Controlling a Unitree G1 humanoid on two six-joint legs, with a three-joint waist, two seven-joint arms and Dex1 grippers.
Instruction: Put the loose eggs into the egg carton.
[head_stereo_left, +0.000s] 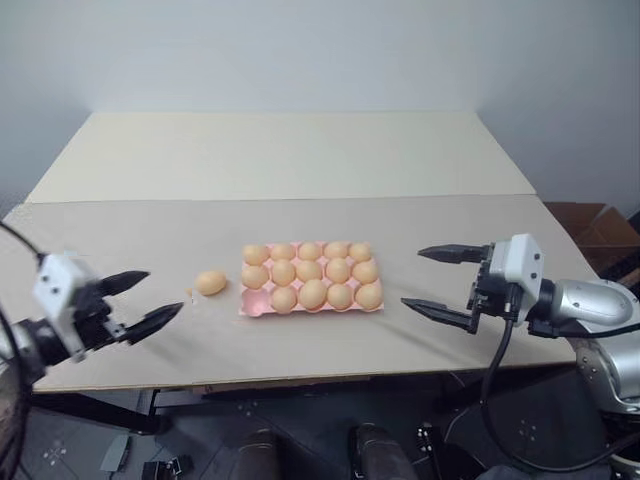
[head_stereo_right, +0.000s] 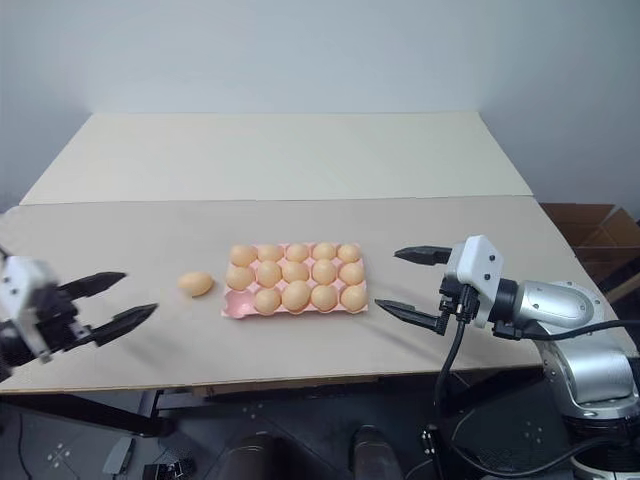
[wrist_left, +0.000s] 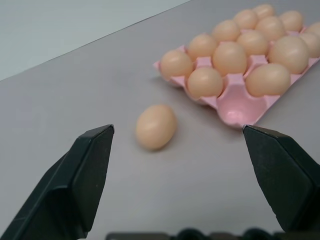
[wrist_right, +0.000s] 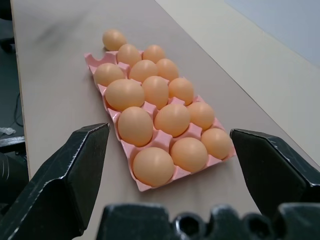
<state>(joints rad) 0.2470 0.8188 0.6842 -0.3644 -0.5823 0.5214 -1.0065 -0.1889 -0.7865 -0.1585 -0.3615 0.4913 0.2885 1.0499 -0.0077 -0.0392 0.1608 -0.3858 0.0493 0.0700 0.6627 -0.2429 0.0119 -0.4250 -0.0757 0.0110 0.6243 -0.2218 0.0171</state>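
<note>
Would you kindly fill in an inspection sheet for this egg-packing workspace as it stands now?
Surface: tan table, a seam running across it.
Job's things: pink egg carton holds fourteen eggs, with the near-left corner cup vacant; one loose egg lies on the table left of it, apart.
Clutter: nothing seen.
End effectors: left end effector open, holding nothing, left of the loose egg; right end effector open, holding nothing, right of the carton.
Cables: black cable hanging from the right wrist.
Surroundings: pale wall; cardboard box at right.

A pink egg carton (head_stereo_left: 254, 303) is laid flat on the counter (head_stereo_left: 300, 160), fourteen cups filled with pale orange eggs, its near-left corner cup left empty. One loose egg (head_stereo_left: 210, 283) is seen lying just beside its left edge.
</note>
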